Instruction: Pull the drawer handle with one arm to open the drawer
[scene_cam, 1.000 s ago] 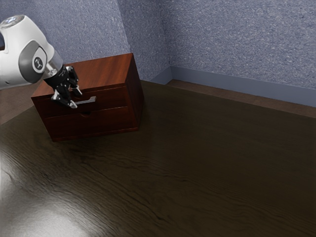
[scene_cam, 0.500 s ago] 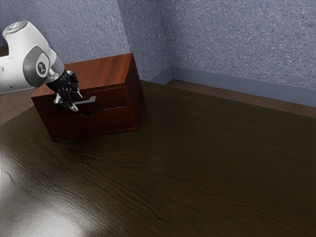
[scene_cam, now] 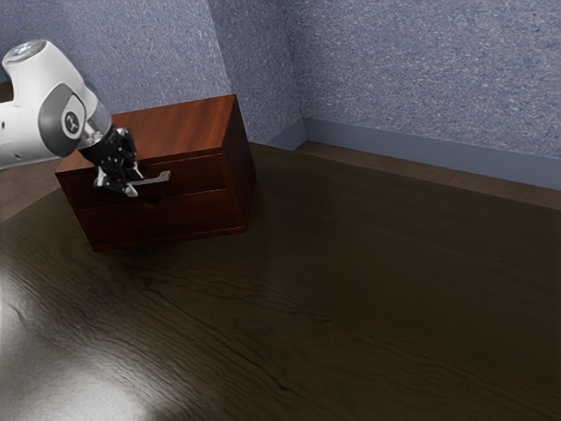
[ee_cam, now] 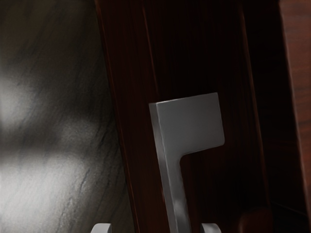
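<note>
The gripper [scene_cam: 125, 182] sits in the upper left of the exterior view, fingers released and spread to either side of the drawer handle [scene_cam: 156, 179] without clamping it. The wrist view bears this out: two pale fingertips [ee_cam: 102, 227] stand with a gap on each side of the handle's [ee_cam: 187, 126] narrow grey bar, which runs away from the hand and widens into a flat tab at its far end. The handle juts from the upper drawer [scene_cam: 197, 171] of a small red-brown wooden cabinet [scene_cam: 188, 123], which stands on the dark glossy table [scene_cam: 351, 289] toward the exterior view's left, close to the corner of the blue-grey walls [scene_cam: 421, 61]. That drawer front looks flush with the lower drawer [scene_cam: 175, 219] beneath it, so I judge it shut and the pull not yet begun. The white arm [scene_cam: 44, 114] reaches in from the left edge of the frame and bends down to the cabinet's front. The step in hand appears to be the grasp itself: the hand is in place around the bar. The next move calls for closing the fingers squarely on the bar, then drawing the hand straight out from the cabinet face, in line with the drawer's travel, since a skewed pull could slip off the thin metal or drag the light cabinet across the table
</note>
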